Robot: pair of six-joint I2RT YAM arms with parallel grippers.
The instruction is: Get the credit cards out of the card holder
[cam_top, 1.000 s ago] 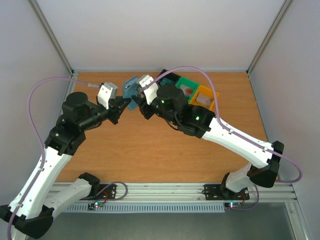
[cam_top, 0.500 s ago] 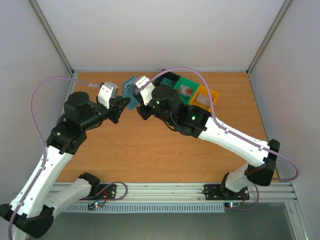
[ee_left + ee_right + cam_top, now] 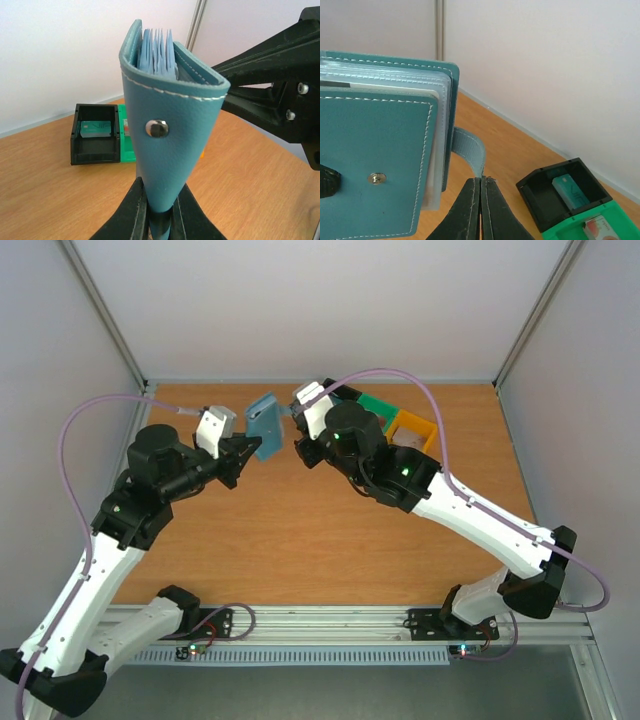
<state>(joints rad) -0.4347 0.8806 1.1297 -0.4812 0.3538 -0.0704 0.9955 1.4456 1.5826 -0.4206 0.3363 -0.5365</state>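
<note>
Above the worktop (image 3: pixel 300 540), job part-done: 1 pale teal plastic card (image 3: pixel 570 192) binned.
My left fingers (image 3: pixel 131 210) clamp the light blue soft bifold holder (image 3: pixel 170 150); right fingers (image 3: pixel 470 210) shut beside it.

Seen from above, the right arm (image 3: pixel 400 475) covers most of the black bin (image 3: pixel 345 392) toward 12 o'clock. In the left wrist view, the card holder (image 3: pixel 170 145) hides most of the green bin (image 3: pixel 127 150), and its lower end is buried in the left gripper (image 3: pixel 159 215). In the right wrist view, the holder runs off at 9 o'clock and the green bin at 5 o'clock.
</note>
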